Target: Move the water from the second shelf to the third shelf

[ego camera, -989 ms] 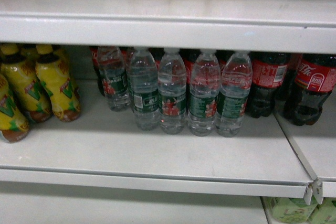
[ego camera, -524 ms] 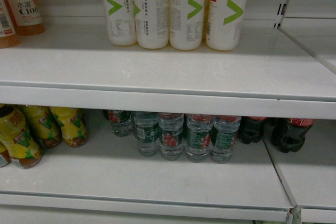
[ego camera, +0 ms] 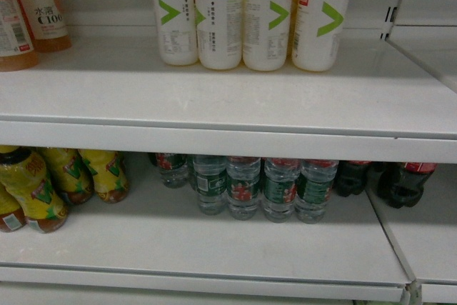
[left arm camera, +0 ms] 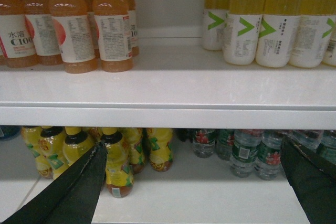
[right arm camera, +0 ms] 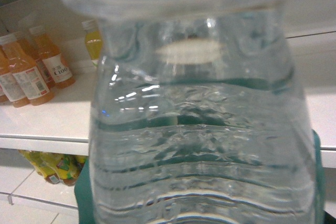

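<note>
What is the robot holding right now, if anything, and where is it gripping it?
A water bottle fills the right wrist view, very likely held by that arm, but its gripper is hidden, so the hold point cannot be told. The left gripper is open and empty.

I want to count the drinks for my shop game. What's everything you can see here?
juice bottles: four in front, yellow with white labels, upper shelf middle
orange bottles: several, orange, upper shelf left
yellow bottles: several, yellow wraps, lower shelf left
water bottles: five showing, clear with green labels, lower shelf middle
cola bottles: at least two, dark with red labels, lower shelf right
close water bottle: one, clear, filling the right wrist view
left gripper: one, dark, fingers spread open
right gripper: not seen
</note>
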You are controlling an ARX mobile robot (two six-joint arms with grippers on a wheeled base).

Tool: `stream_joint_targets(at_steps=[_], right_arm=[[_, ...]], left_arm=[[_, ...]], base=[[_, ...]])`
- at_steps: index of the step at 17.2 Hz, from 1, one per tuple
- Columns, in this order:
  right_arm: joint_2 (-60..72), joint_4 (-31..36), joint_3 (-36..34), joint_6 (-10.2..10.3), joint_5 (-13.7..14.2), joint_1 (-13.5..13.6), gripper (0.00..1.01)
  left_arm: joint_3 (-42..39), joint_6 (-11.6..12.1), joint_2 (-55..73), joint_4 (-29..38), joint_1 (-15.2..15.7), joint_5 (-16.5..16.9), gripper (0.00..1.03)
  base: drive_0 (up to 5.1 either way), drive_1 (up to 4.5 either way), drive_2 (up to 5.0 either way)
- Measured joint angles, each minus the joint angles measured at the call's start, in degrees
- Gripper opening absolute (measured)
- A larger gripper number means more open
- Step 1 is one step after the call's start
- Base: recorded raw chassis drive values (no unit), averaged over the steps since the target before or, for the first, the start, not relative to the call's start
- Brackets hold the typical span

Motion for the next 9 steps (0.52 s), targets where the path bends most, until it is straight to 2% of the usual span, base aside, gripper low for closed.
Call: stream_joint_targets(at_steps=[9], right_arm=[[0.0, -0.1, 0.0, 0.0, -0.1, 0.0, 0.43]], left_arm=[[0.0, 0.0, 0.0, 0.0, 0.0, -0.1, 0.98]], base=[[-4.7, 2.44, 2.4]])
